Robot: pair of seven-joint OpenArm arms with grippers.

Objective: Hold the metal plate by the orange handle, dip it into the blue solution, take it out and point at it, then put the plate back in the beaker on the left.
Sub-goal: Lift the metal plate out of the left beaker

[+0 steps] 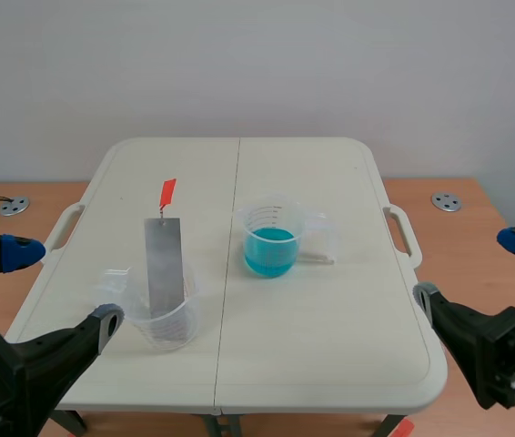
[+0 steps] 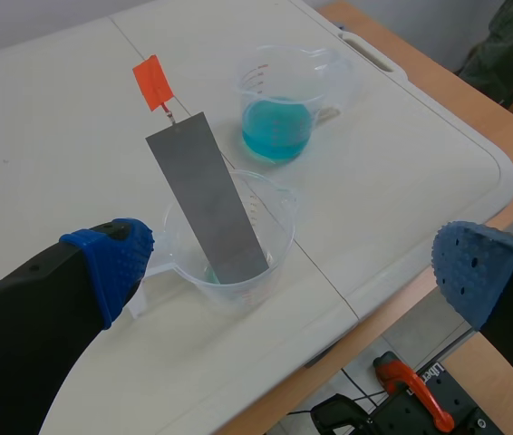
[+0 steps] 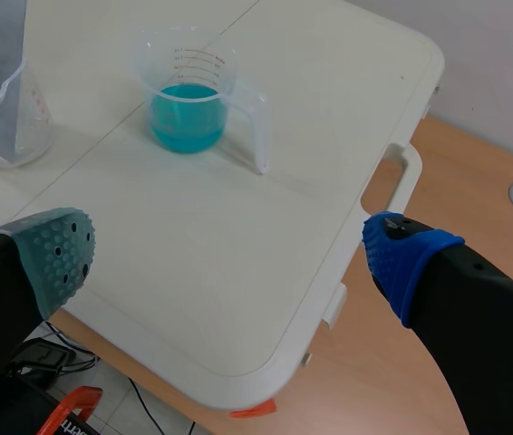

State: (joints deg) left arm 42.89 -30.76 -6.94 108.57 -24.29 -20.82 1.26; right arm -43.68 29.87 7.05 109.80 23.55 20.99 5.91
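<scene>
A grey metal plate (image 1: 164,264) with an orange handle (image 1: 167,192) leans upright in a clear beaker (image 1: 165,320) on the table's left half. In the left wrist view the plate (image 2: 207,208), its handle (image 2: 152,82) and that beaker (image 2: 229,245) lie ahead of my left gripper (image 2: 297,263), which is open. A second clear beaker holding blue solution (image 1: 270,250) stands near the table's middle, also seen as the blue solution (image 3: 186,116) ahead of my right gripper (image 3: 225,249), open and low at the table's near right edge. My left gripper (image 1: 57,284) and right gripper (image 1: 476,269) both hold nothing.
The white folding table (image 1: 330,346) has a centre seam and side handles (image 1: 401,235). Wooden desk surface (image 1: 476,228) with metal discs (image 1: 446,201) lies on both sides. Equipment with an orange part (image 2: 415,399) sits below the table's edge.
</scene>
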